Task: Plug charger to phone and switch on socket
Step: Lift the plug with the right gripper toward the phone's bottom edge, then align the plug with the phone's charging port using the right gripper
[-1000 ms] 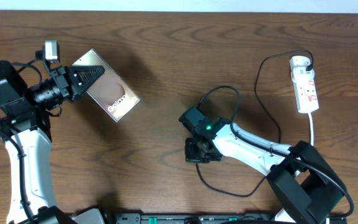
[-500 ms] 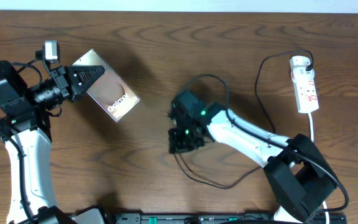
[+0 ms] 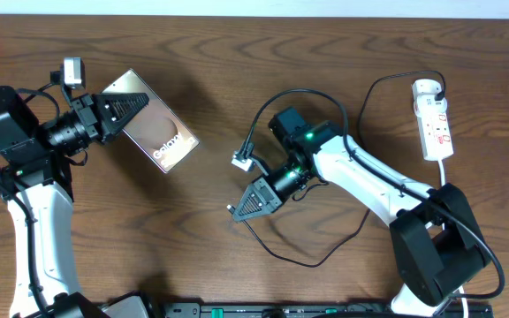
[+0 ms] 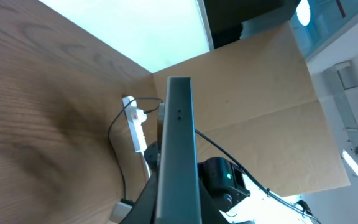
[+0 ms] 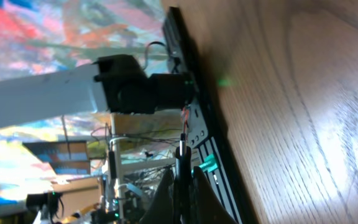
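The bronze-brown phone (image 3: 166, 140) with "Galaxy" lettering is held off the table at the far left by my left gripper (image 3: 135, 108), shut on its upper end. In the left wrist view the phone (image 4: 179, 137) shows edge-on between the fingers (image 4: 178, 208). My right gripper (image 3: 237, 209) is at mid-table, pointing left, shut on the connector end of the charger (image 3: 312, 262). Its thin black cable loops along the near table and runs up to its black plug (image 3: 437, 87) in the white socket (image 3: 435, 119) at the far right. The right wrist view shows the connector (image 5: 183, 152) pinched between the fingers (image 5: 183, 180).
The socket's white cord (image 3: 445, 177) runs down toward the right arm's base (image 3: 436, 256). A thicker black camera cable (image 3: 303, 94) arcs over the right wrist. A dark rail (image 3: 325, 309) lines the table's near edge. The socket also shows in the left wrist view (image 4: 135, 127).
My right gripper has swung from pointing down at the table to pointing left, lifting the charger's connector end; the cable loop shifted with it. The left arm and phone have not moved.
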### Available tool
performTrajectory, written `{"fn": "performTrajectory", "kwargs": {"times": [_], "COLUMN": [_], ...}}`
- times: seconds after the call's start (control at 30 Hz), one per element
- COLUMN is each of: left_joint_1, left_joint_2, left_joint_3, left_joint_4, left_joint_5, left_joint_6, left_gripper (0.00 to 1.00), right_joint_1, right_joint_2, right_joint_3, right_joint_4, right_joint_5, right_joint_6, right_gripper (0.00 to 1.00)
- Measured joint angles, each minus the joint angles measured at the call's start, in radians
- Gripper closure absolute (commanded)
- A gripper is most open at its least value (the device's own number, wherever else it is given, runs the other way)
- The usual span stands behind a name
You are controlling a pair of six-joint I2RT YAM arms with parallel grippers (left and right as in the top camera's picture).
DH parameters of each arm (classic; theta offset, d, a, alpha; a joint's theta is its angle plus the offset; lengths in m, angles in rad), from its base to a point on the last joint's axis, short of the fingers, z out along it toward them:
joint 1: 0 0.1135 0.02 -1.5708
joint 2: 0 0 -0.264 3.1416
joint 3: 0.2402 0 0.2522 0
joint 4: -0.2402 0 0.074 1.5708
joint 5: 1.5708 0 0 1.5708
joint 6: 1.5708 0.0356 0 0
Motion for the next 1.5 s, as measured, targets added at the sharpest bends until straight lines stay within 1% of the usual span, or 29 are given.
{"fn": "performTrajectory", "kwargs": {"times": [0.07,0.23,0.37,0.47,0.63,0.83,0.93,1.03,1.13,1.5], "left_joint_1": [0.000,0.000,0.000,0.000,-0.033,-0.074,-0.074,-0.074,-0.074,-0.074], "left_joint_2": [0.000,0.000,0.000,0.000,0.000,0.000,0.000,0.000,0.000,0.000], "left_joint_3": [0.000,0.000,0.000,0.000,0.000,0.000,0.000,0.000,0.000,0.000], "left_joint_4": [0.000,0.000,0.001,0.001,0.002,0.019,0.026,0.026,0.026,0.026], "left_joint_5": [0.003,0.010,0.013,0.014,0.013,0.014,0.013,0.013,0.014,0.013], "left_joint_6": [0.000,0.000,0.000,0.000,0.000,0.017,0.019,0.019,0.023,0.067], "left_gripper": [0.93,0.92,0.93,0.93,0.93,0.93,0.92,0.94,0.93,0.93], "right_joint_1": [-0.005,-0.011,-0.012,-0.013,-0.023,-0.024,-0.024,-0.024,-0.024,-0.024], "right_joint_2": [0.000,0.000,0.000,0.000,0.000,0.000,0.000,0.000,0.000,0.000], "right_joint_3": [0.000,0.000,0.000,0.000,-0.001,0.000,0.000,0.000,0.000,0.000], "right_joint_4": [-0.019,-0.005,0.069,0.153,0.387,0.676,0.768,0.817,0.828,0.872], "right_joint_5": [-0.027,-0.091,-0.147,-0.183,-0.254,-0.316,-0.328,-0.337,-0.342,-0.344], "right_joint_6": [-0.066,-0.163,-0.189,-0.177,-0.067,0.164,0.262,0.341,0.386,0.456], "right_gripper": [0.99,0.99,0.99,0.99,0.99,0.99,0.99,0.99,0.99,0.99]}}
